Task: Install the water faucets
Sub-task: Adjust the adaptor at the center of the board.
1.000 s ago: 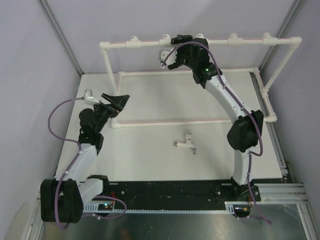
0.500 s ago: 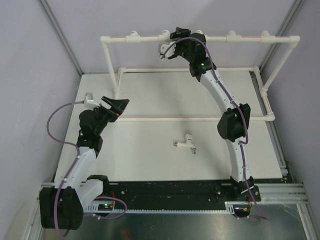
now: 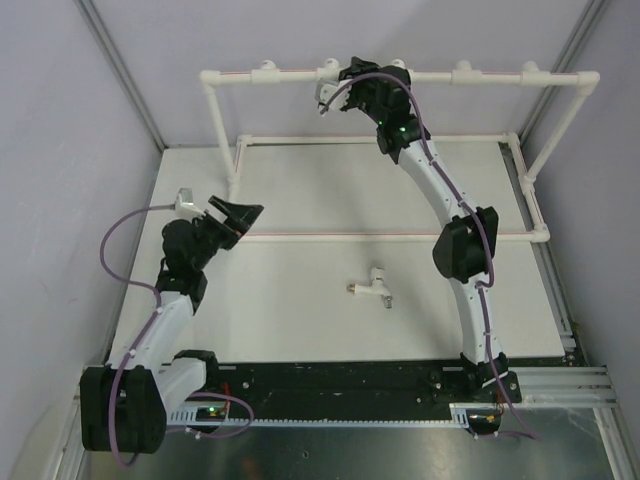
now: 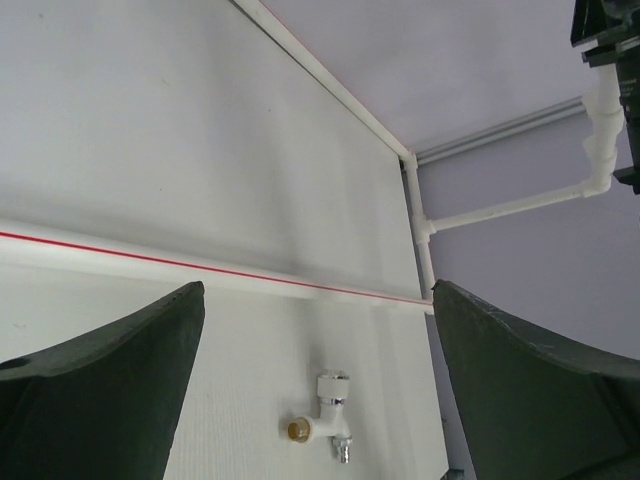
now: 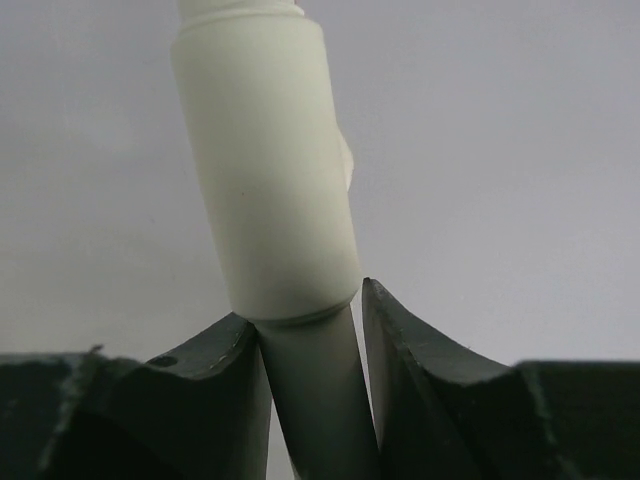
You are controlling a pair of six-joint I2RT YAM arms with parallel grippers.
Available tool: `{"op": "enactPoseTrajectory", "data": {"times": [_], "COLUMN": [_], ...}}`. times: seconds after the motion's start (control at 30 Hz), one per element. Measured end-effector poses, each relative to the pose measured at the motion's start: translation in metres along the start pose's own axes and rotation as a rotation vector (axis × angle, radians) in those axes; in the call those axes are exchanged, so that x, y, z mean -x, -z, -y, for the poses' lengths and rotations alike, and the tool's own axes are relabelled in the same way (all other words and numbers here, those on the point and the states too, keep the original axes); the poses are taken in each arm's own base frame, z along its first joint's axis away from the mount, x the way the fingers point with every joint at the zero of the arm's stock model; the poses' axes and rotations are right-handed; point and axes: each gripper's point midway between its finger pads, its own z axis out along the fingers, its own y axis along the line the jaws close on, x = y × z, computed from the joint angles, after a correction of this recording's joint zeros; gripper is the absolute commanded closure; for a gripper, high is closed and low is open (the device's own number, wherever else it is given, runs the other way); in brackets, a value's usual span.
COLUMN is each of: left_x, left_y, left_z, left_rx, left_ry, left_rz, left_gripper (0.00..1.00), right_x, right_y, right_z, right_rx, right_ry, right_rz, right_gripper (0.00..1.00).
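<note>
**One faucet loose on tabletop; right gripper clamped at top rail**

The right gripper [image 3: 345,80] is up at the top rail [image 3: 500,78] of the white pipe frame [image 3: 222,130], on the far side of the tabletop [image 3: 300,190]. In the right wrist view its fingers [image 5: 200,380] press on both sides of a round shaft [image 5: 320,400], just short of a wider white sleeve [image 5: 265,160]. Whether that shaft is rail pipe or part of a faucet cannot be told. A small white piece [image 3: 322,98] sits just below the top rail beside this gripper's tip. It is too small to identify.

The left gripper [image 3: 240,213] hangs over the left part of the tabletop with its jaws spread wide and nothing between them.

One faucet [image 3: 375,285] lies on its side on the tabletop, well apart from both grippers. It is on the near side of the frame's red-striped front rail [image 3: 400,238], roughly midway between the two arms. The left wrist view shows it between the open fingers, with its brass threaded end [image 4: 297,430] toward the left of that view.
</note>
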Motion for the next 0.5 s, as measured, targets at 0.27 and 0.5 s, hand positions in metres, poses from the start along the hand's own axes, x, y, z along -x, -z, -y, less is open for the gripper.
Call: {"op": "enactPoseTrajectory", "data": {"times": [0.27,0.5], "left_x": [-0.013,-0.013], "left_y": [0.008,0.038], "left_z": [0.014,0.051], "left_rx": [-0.070,-0.205], "left_ry": [0.003,-0.026], "left_rz": [-0.076,-0.056], "left_gripper": [0.00,0.00], "right_x": [0.003,0.001], "right_y": [0.002,0.010], "right_z": [0.003,0.004], "right_rx": [-0.043,-0.073], "right_ry": [-0.123,-0.208], "right_rz": [-0.081,-0.204], "right_gripper": [1.00,1.00]}}
